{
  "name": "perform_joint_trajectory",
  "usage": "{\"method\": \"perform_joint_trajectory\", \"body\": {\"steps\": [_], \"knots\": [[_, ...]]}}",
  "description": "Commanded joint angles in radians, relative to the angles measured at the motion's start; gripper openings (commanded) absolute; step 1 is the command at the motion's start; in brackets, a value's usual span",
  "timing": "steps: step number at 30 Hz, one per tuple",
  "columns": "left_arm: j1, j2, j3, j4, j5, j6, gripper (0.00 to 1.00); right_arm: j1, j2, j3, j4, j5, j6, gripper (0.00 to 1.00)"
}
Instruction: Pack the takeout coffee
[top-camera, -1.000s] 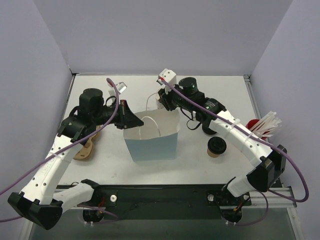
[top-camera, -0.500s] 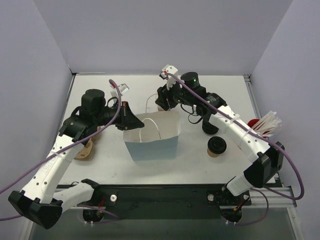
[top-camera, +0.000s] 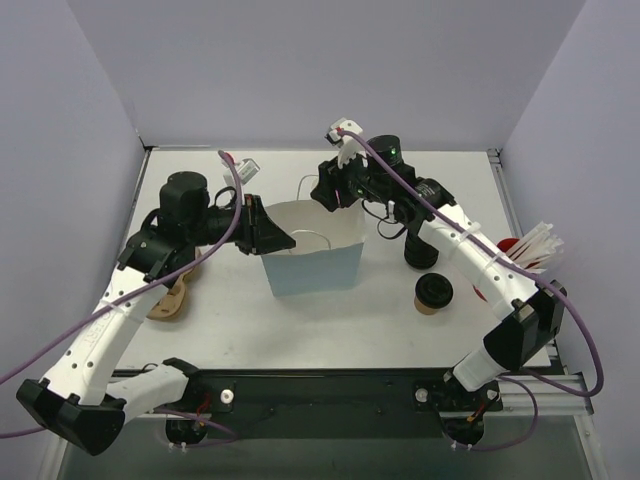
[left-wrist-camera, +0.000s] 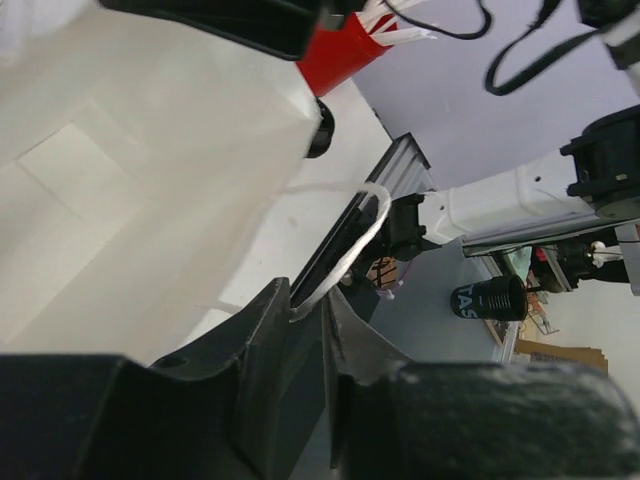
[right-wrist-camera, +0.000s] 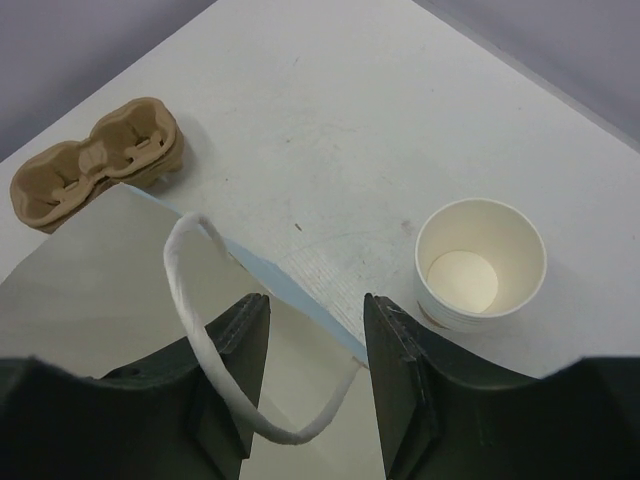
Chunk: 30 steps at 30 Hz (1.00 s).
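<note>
Standing upright on the counter (top-camera: 400, 335), toward its right edge, the takeout coffee (top-camera: 433, 292) has its black lid on and sits clear of both grippers. Left gripper (top-camera: 280, 238): fingers slightly apart and opening, at the left rim of the light-blue paper bag (top-camera: 312, 270) at mid-counter. Right gripper (top-camera: 326, 197): fingers spread, straddling the bag's far rim without clamping it. A lidless cup (right-wrist-camera: 480, 262) stands just beyond the bag, toward the far edge. A tan cup carrier (top-camera: 170, 297) lies near the left edge.
</note>
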Motion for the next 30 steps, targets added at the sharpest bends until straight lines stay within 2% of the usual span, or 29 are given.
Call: {"method": "perform_joint_trajectory", "body": {"steps": [1, 7, 14, 20, 22, 24, 30], "knots": [[-0.029, -0.038, -0.031, 0.141, 0.087, -0.060, 0.32, -0.011, 0.019, 0.017, 0.034, 0.014, 0.042, 0.42], [-0.078, -0.043, -0.071, 0.239, 0.098, -0.103, 0.39, -0.022, 0.030, 0.014, 0.032, 0.040, 0.060, 0.42], [-0.108, -0.042, -0.067, 0.175, 0.044, -0.065, 0.40, -0.028, 0.050, 0.047, 0.026, 0.032, 0.083, 0.45], [-0.115, -0.063, -0.065, 0.166, 0.021, -0.055, 0.43, -0.028, 0.067, 0.084, 0.032, -0.005, 0.096, 0.54], [-0.115, -0.054, -0.048, 0.129, 0.006, -0.043, 0.46, -0.029, 0.066, 0.086, 0.045, -0.043, 0.120, 0.60], [-0.115, -0.046, -0.025, 0.094, -0.025, -0.025, 0.50, -0.026, 0.056, 0.077, 0.048, -0.100, 0.128, 0.66], [-0.111, -0.040, 0.082, -0.015, -0.191, 0.006, 0.66, -0.025, -0.023, 0.023, 0.028, -0.069, 0.155, 0.77]]}}
